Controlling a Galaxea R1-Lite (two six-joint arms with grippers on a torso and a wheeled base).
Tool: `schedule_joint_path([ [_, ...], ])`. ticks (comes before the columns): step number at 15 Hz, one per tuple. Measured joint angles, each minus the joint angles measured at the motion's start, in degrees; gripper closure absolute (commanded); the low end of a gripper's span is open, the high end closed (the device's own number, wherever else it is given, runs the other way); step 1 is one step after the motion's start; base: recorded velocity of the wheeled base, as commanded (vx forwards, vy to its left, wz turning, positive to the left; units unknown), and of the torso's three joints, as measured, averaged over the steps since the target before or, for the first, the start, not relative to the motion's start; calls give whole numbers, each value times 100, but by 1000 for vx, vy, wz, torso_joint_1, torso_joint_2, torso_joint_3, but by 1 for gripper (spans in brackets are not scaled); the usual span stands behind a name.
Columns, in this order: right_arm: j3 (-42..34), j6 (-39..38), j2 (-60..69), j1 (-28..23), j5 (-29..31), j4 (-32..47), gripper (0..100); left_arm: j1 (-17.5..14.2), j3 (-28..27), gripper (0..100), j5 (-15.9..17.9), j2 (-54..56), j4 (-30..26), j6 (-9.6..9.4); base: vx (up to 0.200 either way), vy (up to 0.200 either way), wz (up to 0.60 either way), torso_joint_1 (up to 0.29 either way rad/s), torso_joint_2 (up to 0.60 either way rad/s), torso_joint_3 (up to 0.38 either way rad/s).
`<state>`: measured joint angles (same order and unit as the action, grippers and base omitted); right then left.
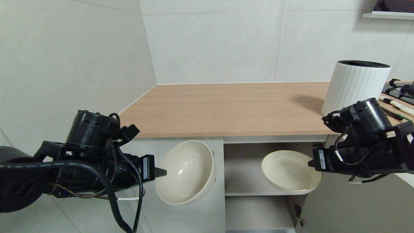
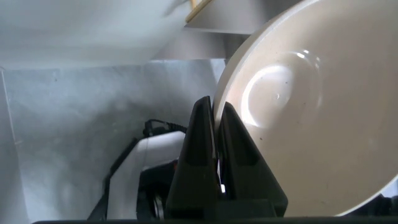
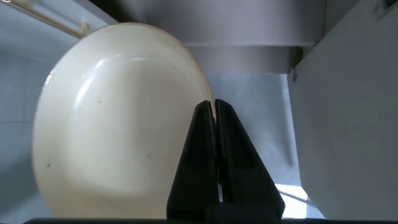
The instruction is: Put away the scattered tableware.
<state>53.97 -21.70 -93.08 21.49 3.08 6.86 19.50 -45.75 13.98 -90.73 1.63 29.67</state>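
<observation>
Pale tiled walls enclose this kitchen corner. Nearest, the left end effector (image 1: 160,172) is pinched shut on the rim of a deep bowl (image 1: 186,173), which is tipped steeply on edge. The right end effector (image 1: 311,163) is clamped the same way on a shallower bowl (image 1: 289,171), held before the open cabinet (image 1: 245,176). Both are thin rim grips, so either bowl could pivot or slip, and the deep one could clip the cabinet's edge going in. Beyond, on the counter (image 1: 226,110), stands a white ribbed container (image 1: 355,85).
</observation>
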Motion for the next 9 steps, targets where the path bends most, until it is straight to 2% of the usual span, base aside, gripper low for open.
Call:
schedule_joint_path([
  [9, 9, 60, 0, -105, 0, -33, 100, 0, 5, 100, 0, -15, 2, 2, 0, 0, 0, -143, 459, 313],
])
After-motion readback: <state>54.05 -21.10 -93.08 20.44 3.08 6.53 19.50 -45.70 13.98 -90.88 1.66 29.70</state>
